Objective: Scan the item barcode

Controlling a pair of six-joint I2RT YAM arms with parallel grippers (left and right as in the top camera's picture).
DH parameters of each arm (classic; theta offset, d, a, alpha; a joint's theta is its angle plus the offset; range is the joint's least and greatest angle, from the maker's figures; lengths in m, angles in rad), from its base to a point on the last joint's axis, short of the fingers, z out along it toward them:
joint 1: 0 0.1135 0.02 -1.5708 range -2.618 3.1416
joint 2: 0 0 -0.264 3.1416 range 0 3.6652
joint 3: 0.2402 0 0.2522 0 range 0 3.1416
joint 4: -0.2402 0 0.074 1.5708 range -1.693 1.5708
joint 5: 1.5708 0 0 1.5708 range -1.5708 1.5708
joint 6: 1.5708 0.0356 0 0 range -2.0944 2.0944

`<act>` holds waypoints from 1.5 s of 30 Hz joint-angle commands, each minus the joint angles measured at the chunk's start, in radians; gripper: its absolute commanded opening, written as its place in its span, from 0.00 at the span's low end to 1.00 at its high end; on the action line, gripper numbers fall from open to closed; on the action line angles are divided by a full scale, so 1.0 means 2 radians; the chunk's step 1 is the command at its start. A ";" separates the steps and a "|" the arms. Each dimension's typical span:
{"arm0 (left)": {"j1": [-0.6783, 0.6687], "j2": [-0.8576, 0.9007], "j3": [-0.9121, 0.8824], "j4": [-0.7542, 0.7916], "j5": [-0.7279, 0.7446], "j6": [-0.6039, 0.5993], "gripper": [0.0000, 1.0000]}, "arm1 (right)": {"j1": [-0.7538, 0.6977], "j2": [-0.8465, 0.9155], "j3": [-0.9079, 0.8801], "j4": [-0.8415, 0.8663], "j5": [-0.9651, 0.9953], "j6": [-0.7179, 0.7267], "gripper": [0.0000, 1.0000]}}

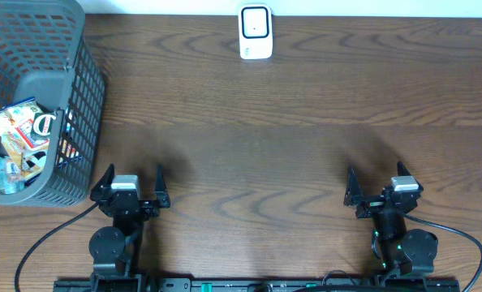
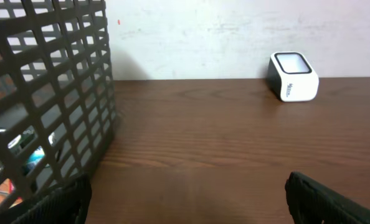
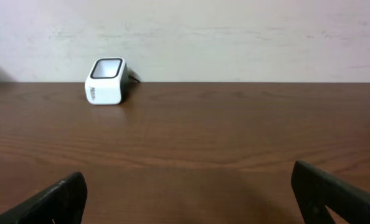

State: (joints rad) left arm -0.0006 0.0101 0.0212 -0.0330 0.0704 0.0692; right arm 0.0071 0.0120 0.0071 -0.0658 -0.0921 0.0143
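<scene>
the left gripper (image 1: 133, 180) is hanging raised near the front edge of the brown wooden table (image 1: 265, 154), and its two fingers are standing wide apart, holding nothing. the right gripper (image 1: 376, 185) is hanging the same way on the other side, well apart from the left one, and its fingers are also standing wide apart and holding nothing. a gray basket (image 1: 85, 93) with walls full of holes is standing at the far left of the table, just beyond the left gripper. the snack packets (image 1: 20, 134) are lying in a pile inside the basket, apart from both grippers. a small white scanner (image 1: 256, 32) is standing at the back edge of the table, near the middle, close to the pale wall (image 3: 235, 37) and well apart from the grippers and the basket. from the left wrist the basket is showing on the left and the scanner far off on the right. from the right wrist the scanner is showing far off on the left.
</scene>
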 commanded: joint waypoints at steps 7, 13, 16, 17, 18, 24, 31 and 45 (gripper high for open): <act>0.002 -0.003 -0.008 0.011 0.196 -0.340 0.98 | 0.004 -0.002 0.000 -0.002 0.006 0.002 0.99; 0.002 -0.003 -0.008 0.123 0.235 -0.376 0.98 | 0.004 -0.002 0.000 -0.003 0.006 0.002 0.99; 0.002 -0.003 -0.007 0.179 0.236 -0.376 0.98 | 0.004 -0.002 0.000 -0.003 0.006 0.002 0.99; 0.002 -0.003 -0.004 0.192 0.236 -0.376 0.98 | 0.004 -0.002 0.000 -0.002 0.006 0.002 0.99; 0.002 -0.003 0.000 0.195 0.236 -0.376 0.98 | 0.004 -0.002 0.000 -0.002 0.006 0.002 0.99; 0.002 -0.001 0.020 0.195 0.236 -0.375 0.98 | 0.004 -0.002 0.000 -0.002 0.006 0.002 0.99; 0.002 0.063 0.079 0.193 0.236 -0.346 0.98 | 0.004 -0.002 0.000 -0.002 0.006 0.002 0.99; 0.002 0.462 0.624 -0.369 0.198 -0.107 0.98 | 0.004 -0.002 0.000 -0.003 0.006 0.002 0.99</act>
State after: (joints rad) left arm -0.0002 0.7937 1.0428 -0.6575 0.4828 -0.2886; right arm 0.0071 0.0124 0.0071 -0.0647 -0.0883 0.0147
